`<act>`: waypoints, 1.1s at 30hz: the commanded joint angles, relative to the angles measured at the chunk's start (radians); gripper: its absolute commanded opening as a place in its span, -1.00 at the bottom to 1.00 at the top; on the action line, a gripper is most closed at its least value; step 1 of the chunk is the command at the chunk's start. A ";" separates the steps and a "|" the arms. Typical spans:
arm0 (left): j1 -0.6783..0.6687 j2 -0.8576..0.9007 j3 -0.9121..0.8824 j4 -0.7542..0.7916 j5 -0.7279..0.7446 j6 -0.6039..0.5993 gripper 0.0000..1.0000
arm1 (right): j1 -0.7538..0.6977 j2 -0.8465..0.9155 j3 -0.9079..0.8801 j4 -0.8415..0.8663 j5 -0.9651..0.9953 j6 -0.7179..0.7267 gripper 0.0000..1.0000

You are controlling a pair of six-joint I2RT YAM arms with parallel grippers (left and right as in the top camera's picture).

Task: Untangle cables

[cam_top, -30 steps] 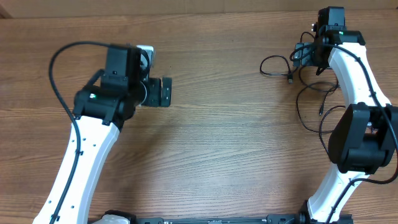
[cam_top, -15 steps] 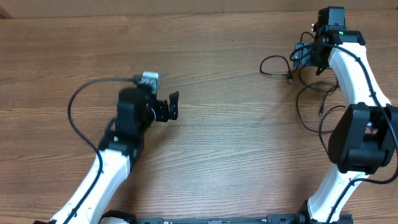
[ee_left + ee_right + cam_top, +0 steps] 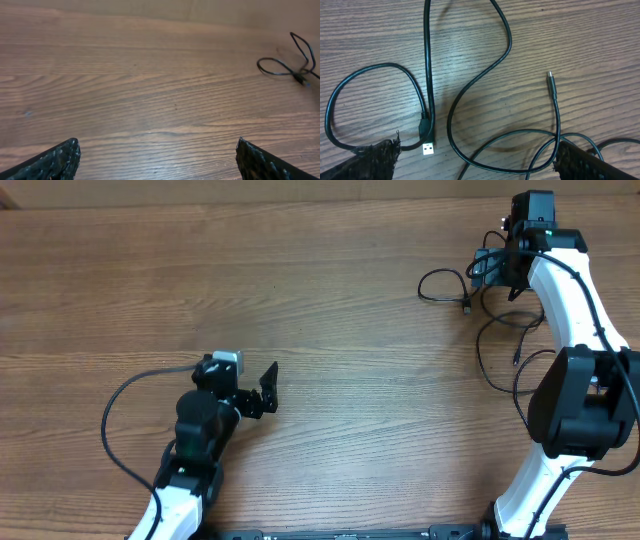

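R gripper (image 3: 477,162) jaws wide open, nothing held, fingertips (image 3: 380,157) low over the cables (image 3: 470,95). USB plug (image 3: 426,148) lies just ahead, pointing back at the wrist; its cord loops round to the left. Small plug (image 3: 550,77) points away, cord curling back under. Loops cross betw. the jaws. Overhead: tangle sits far right on table (image 3: 350,330), strands trailing beside R arm (image 3: 565,290). L gripper (image 3: 268,387) also open, empty, well apart, open wood betw. them.
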 commanded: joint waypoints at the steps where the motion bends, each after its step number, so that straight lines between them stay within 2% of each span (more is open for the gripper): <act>1: 0.019 -0.073 -0.086 0.042 0.006 -0.026 0.99 | -0.003 0.013 0.005 0.003 -0.002 0.002 1.00; 7: 0.029 -0.189 -0.222 0.156 -0.016 -0.051 0.99 | -0.003 0.013 0.005 0.003 -0.002 0.002 1.00; 12: 0.042 -0.286 -0.219 0.043 -0.045 -0.053 0.99 | -0.003 0.013 0.005 0.003 -0.002 0.002 1.00; 15: 0.053 -0.383 -0.219 -0.076 -0.062 -0.053 0.99 | -0.003 0.013 0.005 0.003 -0.002 0.002 1.00; 21: 0.057 -0.761 -0.219 -0.466 -0.141 -0.052 0.99 | -0.003 0.013 0.005 0.003 -0.002 0.002 1.00; 22: 0.058 -0.834 -0.219 -0.498 -0.143 -0.013 0.99 | -0.003 0.013 0.005 0.003 -0.002 0.002 1.00; 26: 0.079 -1.002 -0.219 -0.500 -0.141 0.089 0.99 | -0.003 0.013 0.005 0.003 -0.002 0.002 1.00; 33: 0.180 -1.005 -0.219 -0.503 -0.135 0.102 0.99 | -0.003 0.013 0.005 0.003 -0.002 0.002 0.99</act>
